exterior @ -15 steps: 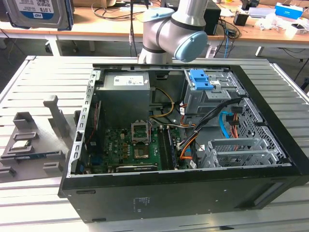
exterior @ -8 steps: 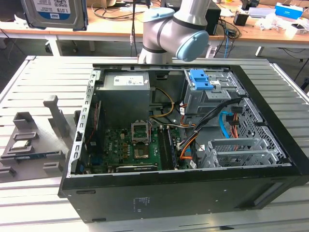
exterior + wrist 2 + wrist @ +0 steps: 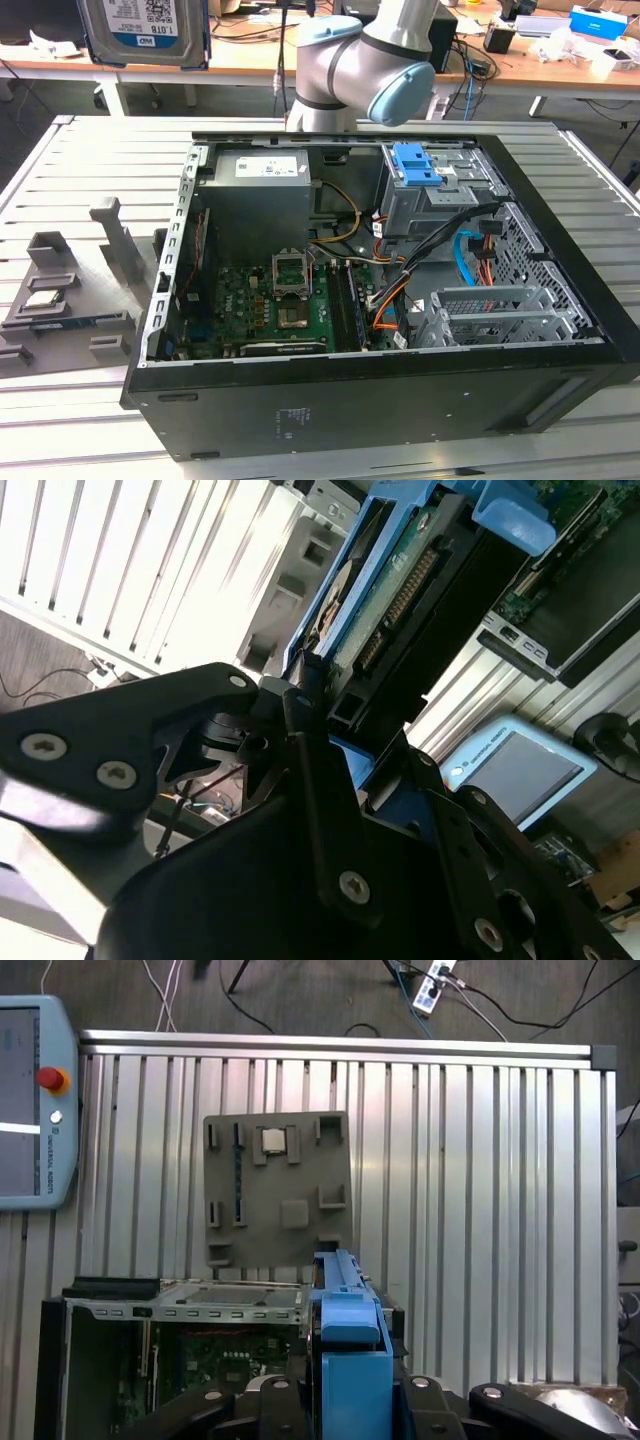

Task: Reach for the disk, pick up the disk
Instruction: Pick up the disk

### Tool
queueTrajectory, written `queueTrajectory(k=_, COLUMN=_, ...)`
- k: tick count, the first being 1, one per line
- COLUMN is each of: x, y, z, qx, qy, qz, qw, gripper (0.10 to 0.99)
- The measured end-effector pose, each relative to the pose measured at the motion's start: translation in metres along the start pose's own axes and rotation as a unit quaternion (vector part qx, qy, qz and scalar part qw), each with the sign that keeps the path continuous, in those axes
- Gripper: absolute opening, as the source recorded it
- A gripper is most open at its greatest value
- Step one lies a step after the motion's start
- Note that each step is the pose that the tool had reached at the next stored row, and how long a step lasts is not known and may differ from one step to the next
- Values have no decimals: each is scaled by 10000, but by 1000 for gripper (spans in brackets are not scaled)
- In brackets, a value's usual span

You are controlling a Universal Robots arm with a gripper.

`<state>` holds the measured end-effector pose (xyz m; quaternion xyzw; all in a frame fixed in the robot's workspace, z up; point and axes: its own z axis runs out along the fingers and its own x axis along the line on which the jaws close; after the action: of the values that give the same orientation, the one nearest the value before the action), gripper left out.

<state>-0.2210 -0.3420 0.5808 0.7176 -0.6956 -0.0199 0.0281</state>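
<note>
The disk, a silver drive with a white-and-blue label and blue side rails, hangs high at the exterior view's upper left, well above the table. In the second wrist view the disk sits edge-on, its connector side showing, with my gripper shut on it. Black fingers press against its blue rail. In the first wrist view the disk stands as a narrow blue edge between the gripper's black fingers, above the open case.
An open computer case lies on the slatted metal table, with a blue caddy in its drive bay. A grey fixture plate holding a small square chip lies beside the case. A teach pendant rests on the table's edge.
</note>
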Motion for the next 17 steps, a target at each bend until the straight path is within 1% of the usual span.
queueTrajectory(k=6, x=4, y=-162, z=44, qx=0, qy=8, qz=1, qw=10000, gripper=365)
queueTrajectory(k=7, x=6, y=-212, z=55, qx=0, qy=11, qz=1, qw=10000, gripper=365)
queueTrajectory(k=8, x=8, y=-302, z=74, qx=0, qy=15, qz=2, qw=10000, gripper=365)
queueTrajectory(k=9, x=9, y=-336, z=81, qx=-1, qy=17, qz=1, qw=10000, gripper=365)
queueTrajectory(k=13, x=12, y=-420, z=99, qx=-1, qy=21, qz=2, qw=10000, gripper=365)
queueTrajectory(k=16, x=14, y=-516, z=120, qx=-1, qy=28, qz=2, qw=10000, gripper=365)
queueTrajectory(k=17, x=15, y=-536, z=125, qx=-1, qy=29, qz=2, qw=10000, gripper=365)
